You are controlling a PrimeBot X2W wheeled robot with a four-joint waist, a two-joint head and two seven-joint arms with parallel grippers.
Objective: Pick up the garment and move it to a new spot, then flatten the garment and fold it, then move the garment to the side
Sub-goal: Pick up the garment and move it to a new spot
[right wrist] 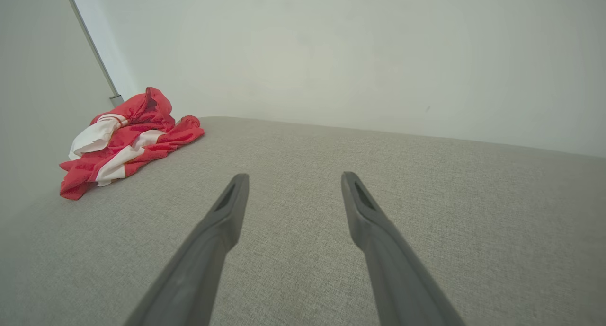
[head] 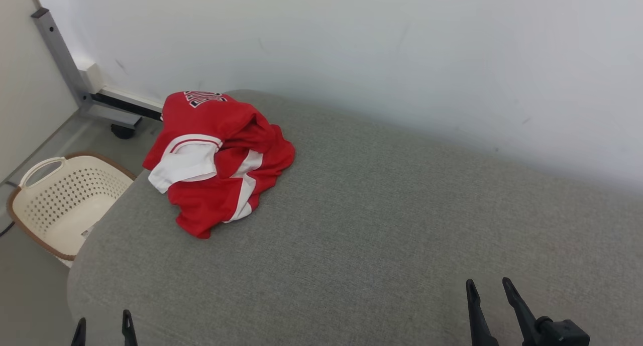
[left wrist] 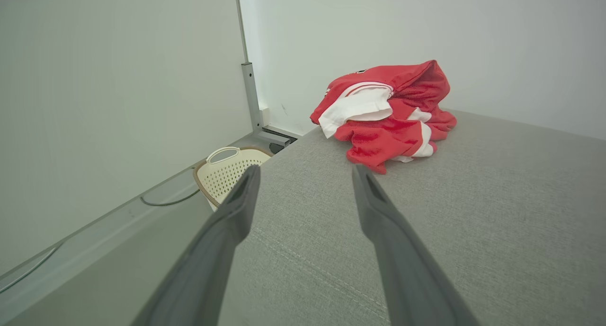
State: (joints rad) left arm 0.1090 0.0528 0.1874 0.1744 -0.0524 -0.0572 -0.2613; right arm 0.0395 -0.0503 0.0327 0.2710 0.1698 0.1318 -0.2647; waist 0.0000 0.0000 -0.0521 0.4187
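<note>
A red garment point(head: 218, 160) with white panels and dark lettering lies crumpled in a heap at the far left corner of the grey fabric surface point(head: 377, 225). The left wrist view has the garment point(left wrist: 386, 115) ahead and slightly right of my left gripper point(left wrist: 305, 172), which is open and empty. In the right wrist view the garment point(right wrist: 128, 139) sits far off to the left, well away from my right gripper point(right wrist: 292, 177), also open and empty. Seen from the head, the left gripper point(head: 103, 318) is at the bottom left and the right gripper point(head: 487, 284) at the bottom right, both near the front edge.
A cream perforated basket point(head: 60, 200) with a brown rim stands on the floor left of the surface, beside its edge. A metal frame on a caster point(head: 120, 130) stands behind the garment's corner. A white wall point(head: 402, 49) runs along the back.
</note>
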